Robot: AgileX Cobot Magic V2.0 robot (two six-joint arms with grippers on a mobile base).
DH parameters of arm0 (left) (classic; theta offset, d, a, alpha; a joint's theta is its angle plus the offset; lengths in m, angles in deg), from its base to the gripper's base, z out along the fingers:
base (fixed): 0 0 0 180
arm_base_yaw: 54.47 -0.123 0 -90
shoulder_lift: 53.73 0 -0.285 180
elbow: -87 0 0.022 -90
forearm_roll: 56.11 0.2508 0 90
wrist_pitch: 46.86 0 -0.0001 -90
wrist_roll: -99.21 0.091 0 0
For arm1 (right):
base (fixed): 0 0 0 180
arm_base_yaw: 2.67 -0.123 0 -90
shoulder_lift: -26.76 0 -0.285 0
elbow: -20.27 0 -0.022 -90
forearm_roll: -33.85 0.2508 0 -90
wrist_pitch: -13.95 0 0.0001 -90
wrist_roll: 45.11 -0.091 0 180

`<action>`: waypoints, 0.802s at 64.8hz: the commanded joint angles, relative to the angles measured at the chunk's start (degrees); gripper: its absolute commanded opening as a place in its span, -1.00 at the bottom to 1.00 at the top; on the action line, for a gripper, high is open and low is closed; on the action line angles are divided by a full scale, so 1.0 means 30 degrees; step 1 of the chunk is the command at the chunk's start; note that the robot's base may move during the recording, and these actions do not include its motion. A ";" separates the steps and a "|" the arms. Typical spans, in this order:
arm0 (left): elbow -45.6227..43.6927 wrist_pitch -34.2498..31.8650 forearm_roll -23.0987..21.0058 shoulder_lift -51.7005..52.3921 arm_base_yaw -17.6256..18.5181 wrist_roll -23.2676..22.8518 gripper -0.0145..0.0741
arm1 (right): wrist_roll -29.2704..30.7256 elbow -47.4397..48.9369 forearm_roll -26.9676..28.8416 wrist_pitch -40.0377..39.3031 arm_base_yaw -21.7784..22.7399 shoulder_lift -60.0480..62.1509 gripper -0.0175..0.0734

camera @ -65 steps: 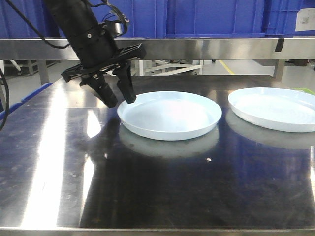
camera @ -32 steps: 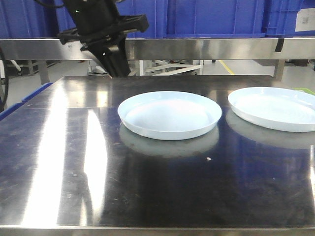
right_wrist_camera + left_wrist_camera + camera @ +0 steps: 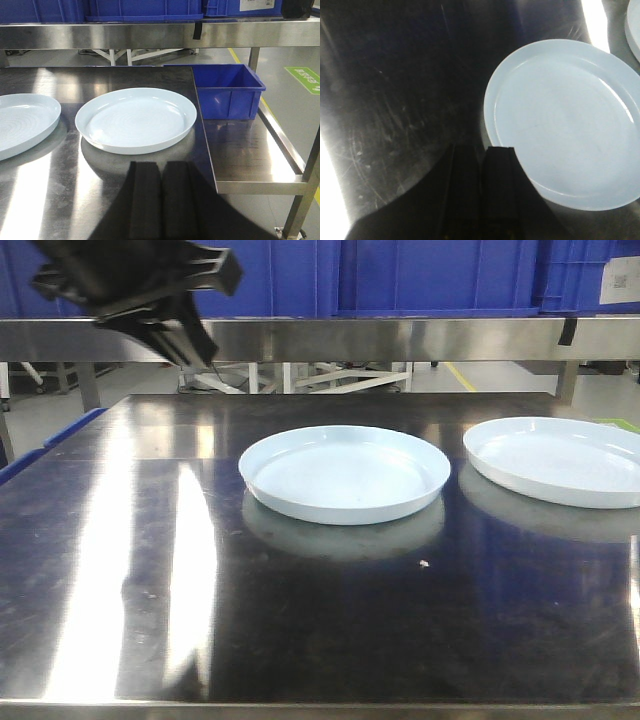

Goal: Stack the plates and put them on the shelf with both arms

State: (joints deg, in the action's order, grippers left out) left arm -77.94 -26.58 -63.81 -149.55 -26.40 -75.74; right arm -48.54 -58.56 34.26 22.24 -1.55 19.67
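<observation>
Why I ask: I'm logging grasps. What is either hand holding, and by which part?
Nothing is held. The left hand and right hand grip nothing; the left plate and right plate lie free on the table.

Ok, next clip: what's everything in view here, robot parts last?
plates: two, glossy pale blue-white, apart on the table, one central, the other at its right end.
table: one, stainless steel.
crates: several, blue, on the upper shelf behind.
bin: one, blue, open, on the lower ledge right of the table.
speck: one, pale, in front of the central plate.
left gripper: black, empty, fingers together, high over the table's far left.
right gripper: black, empty, fingers together, facing the right-hand plate.
</observation>
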 commanded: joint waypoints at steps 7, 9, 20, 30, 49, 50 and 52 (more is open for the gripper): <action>0.4661 -0.5612 0.0018 0.4670 0.0066 -0.0131 -0.49 | 0.0142 -0.0029 0.0001 -0.1572 0.0058 0.0332 -0.51; 0.5561 -0.5871 0.0018 0.5285 0.0066 -0.0131 -0.49 | 0.0142 -0.0029 0.0001 -0.1572 0.0058 0.0332 -0.51; 0.9399 -0.7365 0.0054 0.8997 0.0025 -0.0131 -0.49 | 0.0142 -0.0029 0.0001 -0.1572 0.0058 0.0332 -0.51; 1.2061 -0.8272 0.0054 1.2333 -0.0566 -0.0131 -0.49 | 0.0142 -0.0029 0.0001 -0.1572 0.0058 0.0332 -0.51; 1.3619 -0.8367 0.1574 1.7875 -0.4294 -0.0131 -0.49 | 0.0142 -0.0029 0.0001 -0.1572 0.0058 0.0332 -0.51; 1.3619 -0.8306 0.1574 1.8045 -0.4450 -0.0131 -0.49 | 0.0142 -0.0029 0.0001 -0.1572 0.0058 0.0332 -0.51; 1.3619 -0.8043 0.1574 1.8446 -0.4820 -0.0131 -0.49 | 0.0142 -0.0029 0.0001 -0.1572 0.0058 0.0332 -0.51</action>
State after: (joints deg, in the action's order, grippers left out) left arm -35.49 -46.86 -59.85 -96.85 -38.46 -75.74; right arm -48.54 -58.56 34.26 22.24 -1.55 19.67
